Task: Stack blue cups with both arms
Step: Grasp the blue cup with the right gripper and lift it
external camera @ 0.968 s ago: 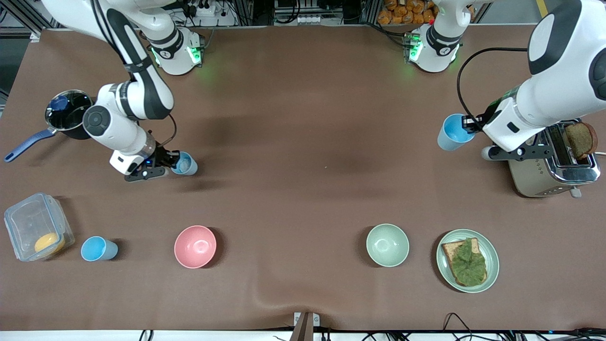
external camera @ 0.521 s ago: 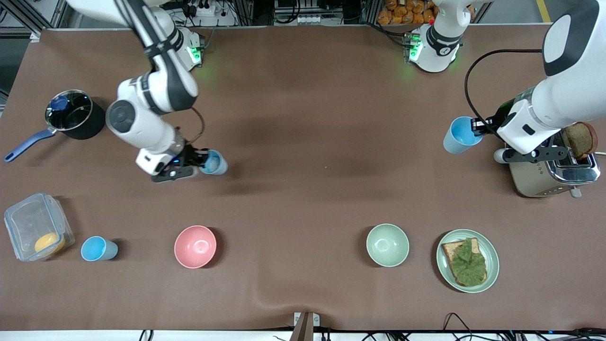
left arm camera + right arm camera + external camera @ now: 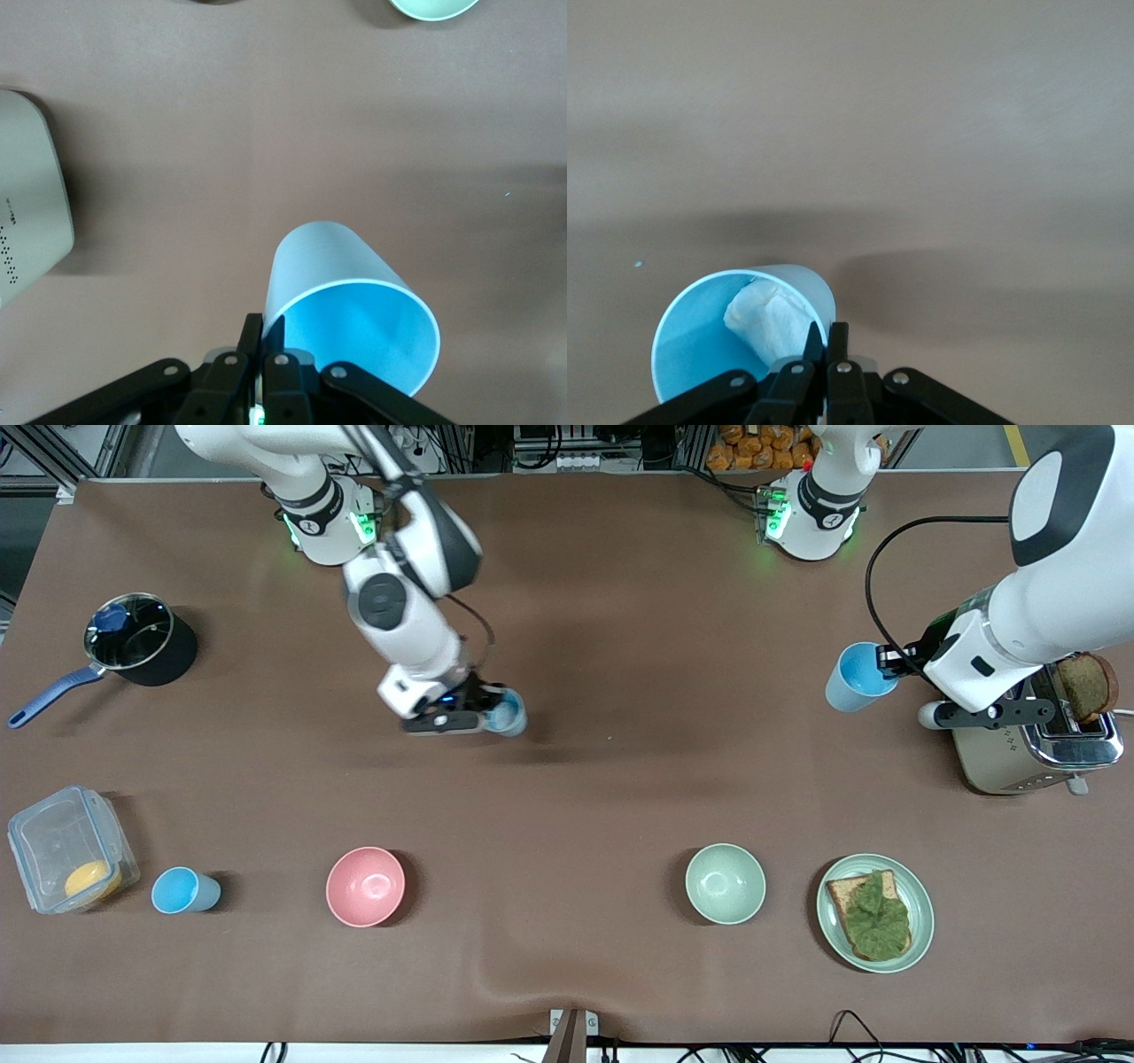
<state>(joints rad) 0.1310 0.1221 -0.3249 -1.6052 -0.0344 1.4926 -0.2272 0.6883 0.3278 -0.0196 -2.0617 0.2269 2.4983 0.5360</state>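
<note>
Cups (image 3: 858,677) (image 3: 508,714) pinched by both end effectors (image 3: 886,661) (image 3: 489,707) | toaster (image 3: 1032,737) marking seemingly unreadable

Even overhead light, bright, no harsh glare. Soft blurred shadows on the counter (image 3: 602,797) at mid-frame of the front view; small tight shadows beside the bowls and plate. Green LED glow at both arm bases, top of frame. Front view sharp. Right wrist view soft, counter texture smeared; left wrist view clearer, broad faint shadow bands.
</note>
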